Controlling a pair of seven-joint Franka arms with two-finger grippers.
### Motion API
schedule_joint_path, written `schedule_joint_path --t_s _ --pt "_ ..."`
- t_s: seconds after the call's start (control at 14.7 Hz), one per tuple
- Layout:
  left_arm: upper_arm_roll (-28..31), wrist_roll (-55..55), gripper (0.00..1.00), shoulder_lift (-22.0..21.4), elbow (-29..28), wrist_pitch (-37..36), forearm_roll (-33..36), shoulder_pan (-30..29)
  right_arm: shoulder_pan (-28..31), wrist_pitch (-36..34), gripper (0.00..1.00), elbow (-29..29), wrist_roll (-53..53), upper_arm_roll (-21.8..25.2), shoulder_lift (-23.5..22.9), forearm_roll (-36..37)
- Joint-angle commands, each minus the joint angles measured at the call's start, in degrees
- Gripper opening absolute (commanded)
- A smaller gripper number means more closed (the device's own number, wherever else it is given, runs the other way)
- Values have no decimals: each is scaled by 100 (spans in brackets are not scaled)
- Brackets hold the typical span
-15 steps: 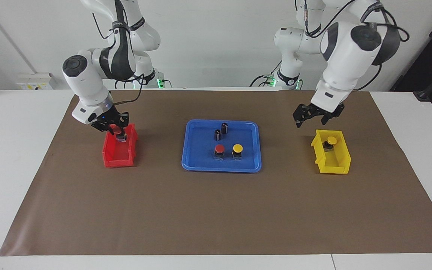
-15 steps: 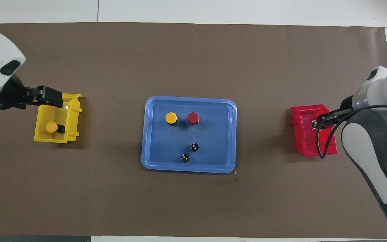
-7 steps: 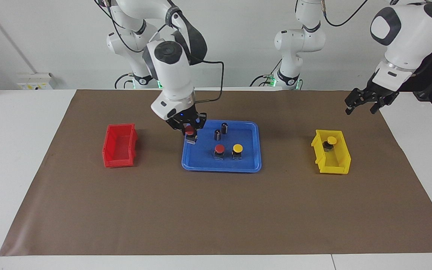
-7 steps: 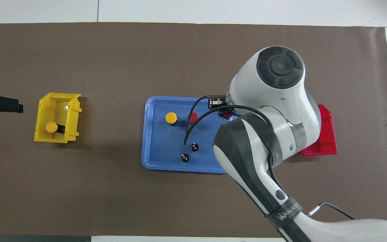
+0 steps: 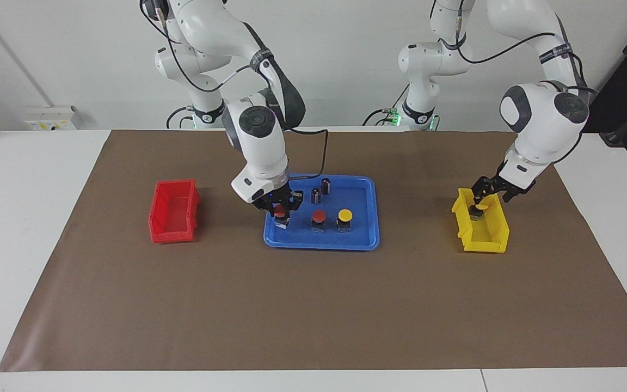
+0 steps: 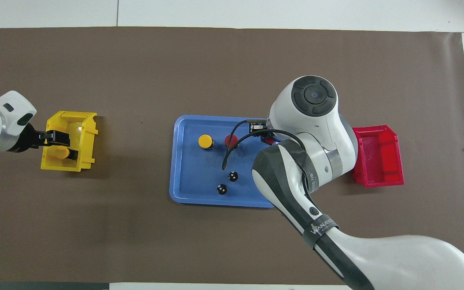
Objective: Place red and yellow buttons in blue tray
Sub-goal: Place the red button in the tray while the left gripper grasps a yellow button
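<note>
Blue tray (image 5: 365,239) at table centre held one red button (image 5: 318,216) and one yellow button (image 5: 344,215). Right gripper (image 5: 280,213) gripped a second red button (image 5: 279,210) low over the tray. Left gripper (image 5: 482,202) straddled the second yellow button (image 6: 59,152) in the yellow bin (image 5: 496,240); it was wide open; whether it had begun to close could not be told.

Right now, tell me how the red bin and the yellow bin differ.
The red bin holds nothing, while the yellow bin holds a yellow button. No gripper is at the red bin; the left gripper reaches into the yellow bin, over that button. The red bin sits toward the right arm's end of the table, the yellow bin toward the left arm's. Both are small open bins flanking the blue tray.
</note>
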State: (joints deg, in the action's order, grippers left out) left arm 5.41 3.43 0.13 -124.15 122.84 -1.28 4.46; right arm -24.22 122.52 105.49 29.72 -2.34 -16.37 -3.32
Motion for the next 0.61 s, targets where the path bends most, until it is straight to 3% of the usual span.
schedule_joint_path --t_s 0.0,0.2,0.34,0.41,0.48,0.54 --pt "13 44 86 -163 -433 380 58 19 -65 246 26 305 -28 -38 126 50" --pt "12 44 81 -163 -627 557 58 28 -179 421 28 305 8 -38 -76 50" --pt "12 70 75 -154 -706 600 58 19 -153 474 45 314 -1 -30 -138 85" --pt "12 70 66 -136 -715 662 58 19 -144 440 62 262 -10 -30 -138 173" --pt "30 62 43 -110 -715 723 58 28 -118 405 84 174 -10 -30 -138 260" --pt "13 62 18 -92 -681 698 58 19 -57 387 100 43 -27 -4 -129 357"
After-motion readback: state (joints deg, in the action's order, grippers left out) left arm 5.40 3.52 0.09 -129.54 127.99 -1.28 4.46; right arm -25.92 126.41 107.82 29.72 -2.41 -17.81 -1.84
